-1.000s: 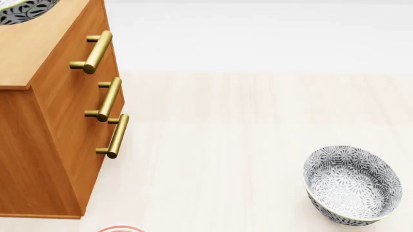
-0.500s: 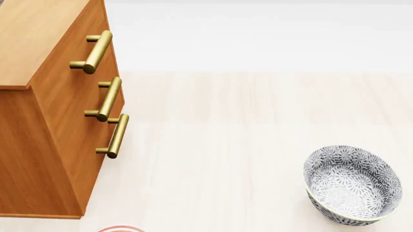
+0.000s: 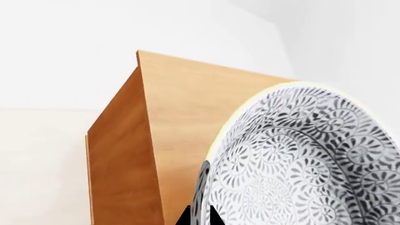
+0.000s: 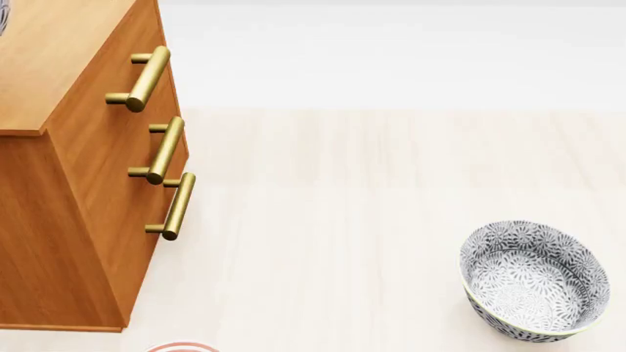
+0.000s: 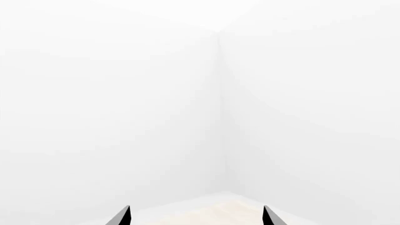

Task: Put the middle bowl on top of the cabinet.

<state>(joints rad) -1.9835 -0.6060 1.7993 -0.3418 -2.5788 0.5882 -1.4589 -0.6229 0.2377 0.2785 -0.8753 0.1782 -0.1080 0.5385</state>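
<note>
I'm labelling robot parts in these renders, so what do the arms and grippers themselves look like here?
Very little of them shows. The right gripper appears only as two thin, black, pointed fingertips rising from the edge of its wrist picture. The left gripper likewise shows only small black pointed tips. No cables, markings or arm links are visible, and the head view shows neither arm.

Pale wood floor (image 4: 342,220), cabinet (image 4: 59,220), patterned bowl (image 4: 533,279), plate (image 4: 183,347)
</note>
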